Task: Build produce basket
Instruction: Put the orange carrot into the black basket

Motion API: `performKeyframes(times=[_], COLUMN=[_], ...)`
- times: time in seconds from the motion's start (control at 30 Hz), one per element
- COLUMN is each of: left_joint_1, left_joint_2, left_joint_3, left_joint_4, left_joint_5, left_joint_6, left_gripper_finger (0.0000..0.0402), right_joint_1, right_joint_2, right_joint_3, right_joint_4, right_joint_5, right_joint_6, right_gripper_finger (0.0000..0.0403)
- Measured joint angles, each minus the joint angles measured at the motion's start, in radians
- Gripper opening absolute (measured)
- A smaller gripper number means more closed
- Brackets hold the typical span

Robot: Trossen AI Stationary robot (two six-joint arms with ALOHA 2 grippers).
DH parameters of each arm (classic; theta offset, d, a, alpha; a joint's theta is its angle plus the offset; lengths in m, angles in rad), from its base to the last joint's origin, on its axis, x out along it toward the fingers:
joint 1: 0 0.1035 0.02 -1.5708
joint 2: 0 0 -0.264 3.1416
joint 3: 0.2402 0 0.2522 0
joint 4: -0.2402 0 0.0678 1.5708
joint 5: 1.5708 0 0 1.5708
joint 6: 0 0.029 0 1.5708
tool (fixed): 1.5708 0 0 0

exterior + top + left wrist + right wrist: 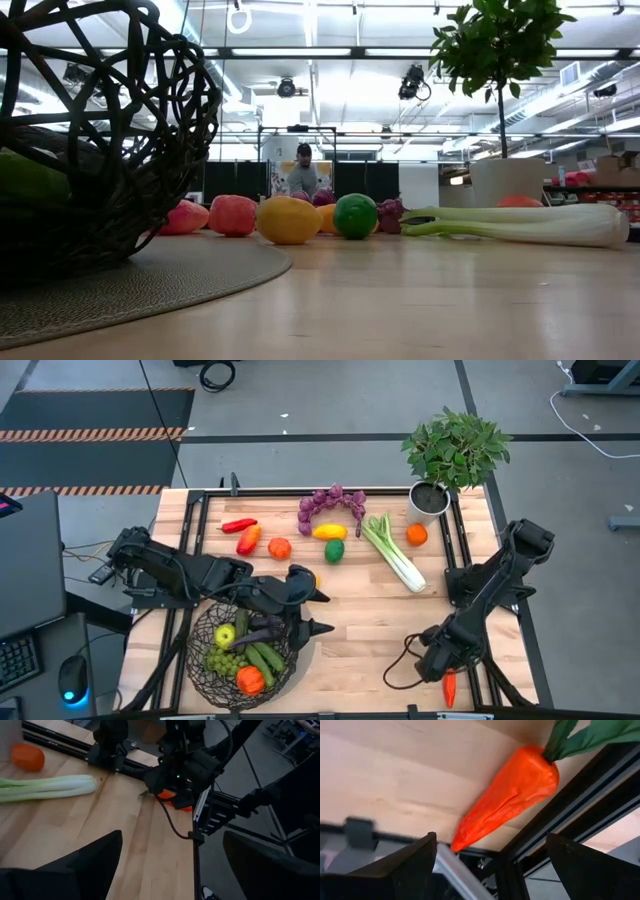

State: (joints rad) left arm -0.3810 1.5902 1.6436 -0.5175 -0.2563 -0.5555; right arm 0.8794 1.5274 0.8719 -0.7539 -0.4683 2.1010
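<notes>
A: Where is the right hand [447,672] hovering?
B: Spread wide, empty, over the orange toy carrot [510,795] at five o'clock on the wooden surface [370,625].
A: The left hand [318,612]?
B: Gaping, empty, beside the dark wire basket [205,660] at seven o'clock.

Dark wire-mesh basket [205,660] at near left table edge, holding apple, grapes, cucumbers, eggplant, tomato; remaining produce [335,530] strewn across far side; celery [394,553] flat; carrot [512,792] at near-right edge.
</notes>
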Motion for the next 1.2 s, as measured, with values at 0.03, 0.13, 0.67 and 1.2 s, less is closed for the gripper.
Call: performKeyframes(times=[0.03, 0.13, 0.67, 1.2], left_joint_1=[-0.002, -0.009, -0.044, -0.016], left_joint_2=[0.0, 0.0, 0.0, 0.0], left_joint_3=[0.0, 0.0, 0.0, 0.0], left_joint_4=[-0.001, -0.002, -0.002, 0.005], left_joint_5=[0.0, -0.001, -0.002, -0.013], left_joint_6=[0.0, -0.002, -0.193, -0.319], left_gripper_finger=[0.0355, 0.0355, 0.0355, 0.0355], right_joint_1=[0.006, 0.015, 0.015, 0.01], right_joint_2=[0.014, 0.052, 0.216, 0.19], right_joint_3=[0.0, 0.0, 0.003, 0.001], right_joint_4=[0.002, 0.017, 0.068, 0.077], right_joint_5=[0.0, 0.008, 0.023, 0.159], right_joint_6=[0.015, 0.047, -0.143, -0.382], right_gripper_finger=[0.0378, 0.0378, 0.0375, 0.0266])
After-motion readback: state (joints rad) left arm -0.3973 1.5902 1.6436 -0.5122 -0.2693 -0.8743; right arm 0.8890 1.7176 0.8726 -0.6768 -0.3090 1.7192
